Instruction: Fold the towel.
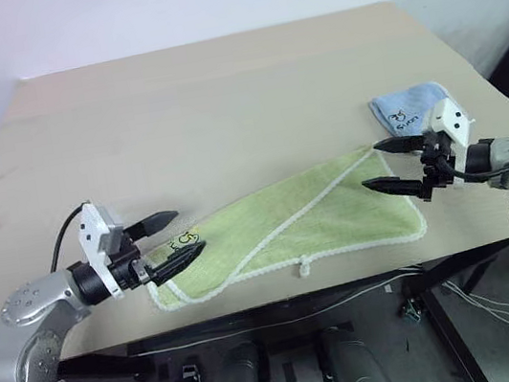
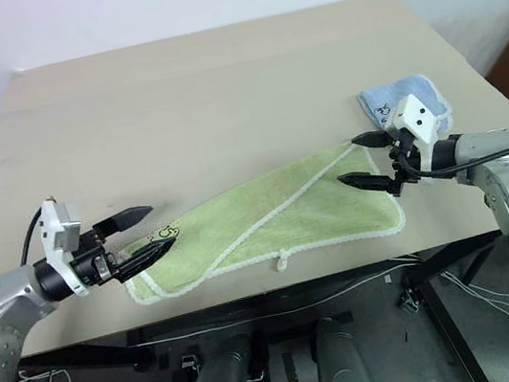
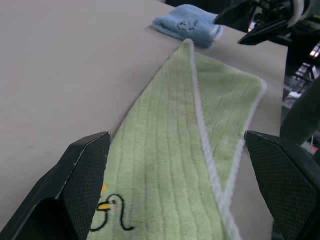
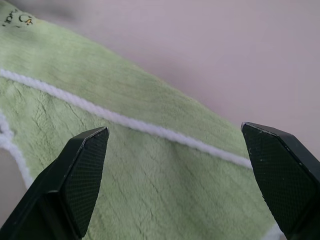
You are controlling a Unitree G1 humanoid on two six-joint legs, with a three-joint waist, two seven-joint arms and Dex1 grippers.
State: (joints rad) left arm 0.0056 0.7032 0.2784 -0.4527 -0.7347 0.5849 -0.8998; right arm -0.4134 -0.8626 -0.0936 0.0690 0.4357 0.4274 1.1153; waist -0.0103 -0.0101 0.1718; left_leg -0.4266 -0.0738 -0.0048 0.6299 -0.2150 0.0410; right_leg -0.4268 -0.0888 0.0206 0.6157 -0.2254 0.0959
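Note:
The towel [image 1: 298, 223] is light yellow-green with white stitched edging. It lies folded over on itself as a long slanted shape near the table's front edge. Its white loop tag [image 1: 303, 268] hangs at the front hem, and a small dark printed mark [image 1: 187, 237] sits at its left end. My left gripper [image 1: 191, 230] is open, hovering at that left end with nothing between its fingers [image 3: 85, 180]. At the towel's right corner my right gripper [image 1: 370, 165] is open and empty too, the cloth [image 4: 150, 175] lying just below its fingers [image 4: 80, 170].
A small light blue folded cloth [image 1: 406, 109] lies on the beige table [image 1: 219, 90] just behind my right gripper. The table's front edge [image 1: 347, 285] runs right under the towel, with cables and dark frame parts below it.

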